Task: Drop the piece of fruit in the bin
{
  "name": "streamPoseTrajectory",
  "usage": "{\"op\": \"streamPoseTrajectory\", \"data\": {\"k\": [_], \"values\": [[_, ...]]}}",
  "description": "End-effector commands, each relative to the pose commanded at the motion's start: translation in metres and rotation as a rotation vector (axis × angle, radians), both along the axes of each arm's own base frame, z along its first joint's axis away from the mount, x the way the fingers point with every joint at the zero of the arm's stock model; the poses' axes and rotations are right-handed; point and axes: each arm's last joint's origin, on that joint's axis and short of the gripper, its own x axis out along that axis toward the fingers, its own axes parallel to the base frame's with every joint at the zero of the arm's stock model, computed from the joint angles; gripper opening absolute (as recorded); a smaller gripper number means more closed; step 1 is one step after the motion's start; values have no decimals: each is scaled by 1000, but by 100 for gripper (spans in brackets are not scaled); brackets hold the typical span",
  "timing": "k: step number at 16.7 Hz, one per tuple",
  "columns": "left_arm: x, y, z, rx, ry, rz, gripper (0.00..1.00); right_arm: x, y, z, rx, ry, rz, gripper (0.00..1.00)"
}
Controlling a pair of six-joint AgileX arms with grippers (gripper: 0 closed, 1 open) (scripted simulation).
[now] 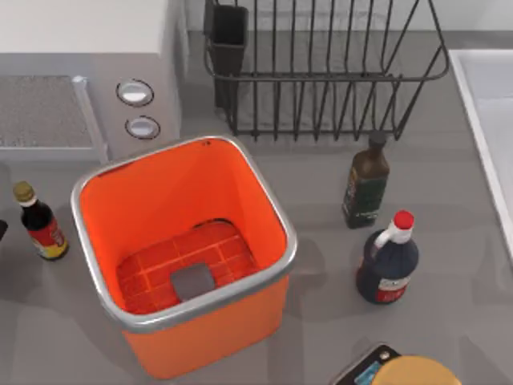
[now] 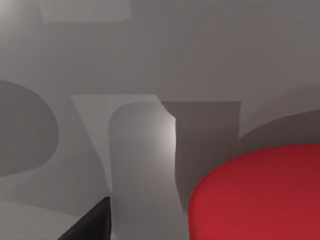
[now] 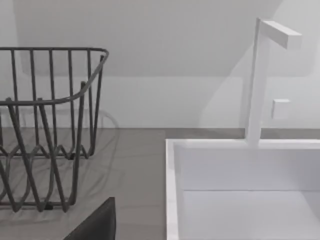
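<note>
The piece of fruit (image 2: 260,195) is a smooth red ball, seen very close in the left wrist view on a grey surface. A dark tip of my left gripper (image 2: 92,225) shows just beside it, with a strip of grey surface between them. The bin (image 1: 268,208) is a large orange square container with a silver rim, left of the table's centre in the top view. Its gridded floor with a grey square is bare. A dark tip of my right gripper (image 3: 97,225) shows in the right wrist view, facing the rack and the sink.
A black wire rack (image 1: 321,80) stands behind the bin, and a microwave (image 1: 88,80) at the back left. A small bottle (image 1: 40,223) is left of the bin, two dark bottles (image 1: 365,184) (image 1: 388,261) to its right. The white sink (image 3: 240,190) lies far right. A yellow-topped object (image 1: 417,370) sits at the front edge.
</note>
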Motion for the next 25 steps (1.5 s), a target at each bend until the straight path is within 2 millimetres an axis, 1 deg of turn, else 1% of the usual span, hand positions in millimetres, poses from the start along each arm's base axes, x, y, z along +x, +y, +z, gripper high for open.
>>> {"op": "streamPoseTrajectory", "data": {"k": [13, 14, 21, 22, 24, 25], "values": [[0, 0, 0, 0, 0, 0, 2, 0, 0, 0, 0, 0, 0, 100], [0, 0, 0, 0, 0, 0, 0, 0, 0, 0, 0, 0, 0, 100], [0, 0, 0, 0, 0, 0, 0, 0, 0, 0, 0, 0, 0, 100], [-2, -1, 8, -10, -8, 5, 0, 0, 0, 0, 0, 0, 0, 100], [-5, -3, 10, -12, -1, 2, 0, 0, 0, 0, 0, 0, 0, 100], [-8, -6, 16, -14, 4, -5, 0, 0, 0, 0, 0, 0, 0, 100]]}}
